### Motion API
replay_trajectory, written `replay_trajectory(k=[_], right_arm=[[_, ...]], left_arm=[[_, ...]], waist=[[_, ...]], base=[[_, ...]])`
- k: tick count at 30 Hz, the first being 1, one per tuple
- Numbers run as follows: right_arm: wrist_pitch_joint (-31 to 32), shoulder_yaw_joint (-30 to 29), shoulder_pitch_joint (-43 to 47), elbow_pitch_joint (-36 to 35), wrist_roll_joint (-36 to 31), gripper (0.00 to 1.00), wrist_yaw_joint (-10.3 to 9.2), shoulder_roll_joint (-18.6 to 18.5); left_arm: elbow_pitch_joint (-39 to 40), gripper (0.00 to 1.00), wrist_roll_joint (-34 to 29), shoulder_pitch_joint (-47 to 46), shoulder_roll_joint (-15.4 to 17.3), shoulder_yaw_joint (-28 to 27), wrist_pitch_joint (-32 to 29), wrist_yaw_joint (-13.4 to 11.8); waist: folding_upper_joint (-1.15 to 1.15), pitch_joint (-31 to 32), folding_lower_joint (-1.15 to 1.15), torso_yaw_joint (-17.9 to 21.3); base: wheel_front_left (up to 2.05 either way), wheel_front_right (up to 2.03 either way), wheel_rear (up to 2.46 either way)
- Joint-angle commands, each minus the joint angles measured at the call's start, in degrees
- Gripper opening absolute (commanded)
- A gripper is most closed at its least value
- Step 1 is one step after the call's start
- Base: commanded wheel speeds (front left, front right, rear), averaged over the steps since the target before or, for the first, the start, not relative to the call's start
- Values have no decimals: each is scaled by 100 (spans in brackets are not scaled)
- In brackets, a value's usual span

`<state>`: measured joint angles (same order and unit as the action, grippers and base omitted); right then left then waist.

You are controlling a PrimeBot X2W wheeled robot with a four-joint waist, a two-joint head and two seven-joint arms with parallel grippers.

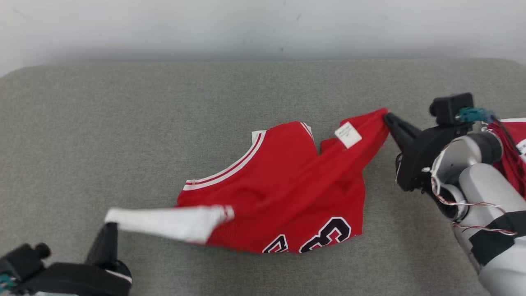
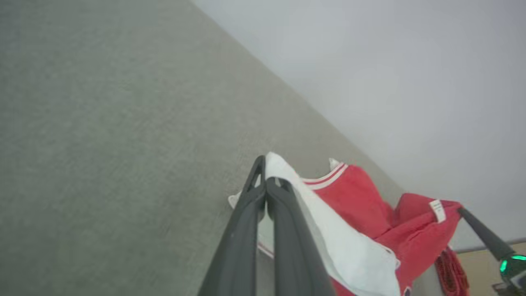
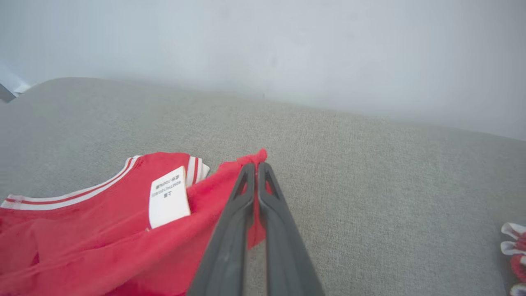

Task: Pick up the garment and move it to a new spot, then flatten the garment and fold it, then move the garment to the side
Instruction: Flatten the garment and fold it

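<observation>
Red garment (image 1: 287, 193) rumpled mid-worktop (image 1: 123, 123), left gripper (image 1: 110, 225) clamped on its white flap near the front edge, right gripper (image 1: 387, 117) pinching its red corner, bare grey surface behind and leftward, another red cloth (image 1: 511, 156) at the right edge

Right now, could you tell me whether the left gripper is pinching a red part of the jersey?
No, the left gripper is shut on a white edge of the jersey, not on red cloth.
</observation>
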<state>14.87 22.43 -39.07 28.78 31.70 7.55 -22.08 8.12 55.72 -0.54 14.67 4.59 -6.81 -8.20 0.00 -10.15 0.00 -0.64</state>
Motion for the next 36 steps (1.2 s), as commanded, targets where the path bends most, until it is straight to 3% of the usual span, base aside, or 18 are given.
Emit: replay_trajectory(k=[1, 5, 9, 14, 18, 22, 26, 31, 36], right_arm=[[-88, -72, -39, -120, 59, 0, -14, -69], [-324, -545, -103, -611, 375, 0, -14, -132], [-223, -957, -331, -852, 697, 0, -14, 36], [-61, -1003, -1289, -639, 819, 0, -14, 319], [-468, -1032, -2457, -158, 505, 0, -14, 522], [-1233, -1159, -3546, 441, 10, 0, -14, 701], [-1851, -1433, -4229, 836, -252, 0, -14, 826], [-2618, -1922, -5102, 1308, -588, 0, -14, 910], [-2847, -1997, -5261, 1693, -950, 0, -14, 772]], left_arm=[[80, 0, 107, -121, -73, -108, 130, 67], [470, 0, 619, -560, -364, -490, 422, 239], [588, 0, 1065, -1420, -502, -735, 346, 94], [82, 0, 976, -3275, -208, -845, 208, -192], [-650, 0, 669, -5039, 63, -874, 436, -274], [-1571, 0, -48, -6589, 467, -409, 624, -3], [-2005, 0, -198, -7547, 424, -312, 931, 242], [-2280, 0, -467, -8682, 297, -326, 1816, 686], [-2347, 0, -965, -8867, 373, -271, 2157, 1226]], waist=[[0, 23, 0, 51], [0, -103, 0, 172], [0, -499, 0, 336], [0, -1282, 0, 647], [0, -1801, 0, 906], [0, -1951, 0, 1039], [0, -1901, 0, 1146], [0, -1911, 0, 1154], [0, -2017, 0, 1086]], base=[[0, 0, 0], [0, 0, 0], [0, 0, 0], [0, 0, 0], [0, 0, 0], [0, 0, 0], [0, 0, 0], [0, 0, 0], [0, 0, 0]])
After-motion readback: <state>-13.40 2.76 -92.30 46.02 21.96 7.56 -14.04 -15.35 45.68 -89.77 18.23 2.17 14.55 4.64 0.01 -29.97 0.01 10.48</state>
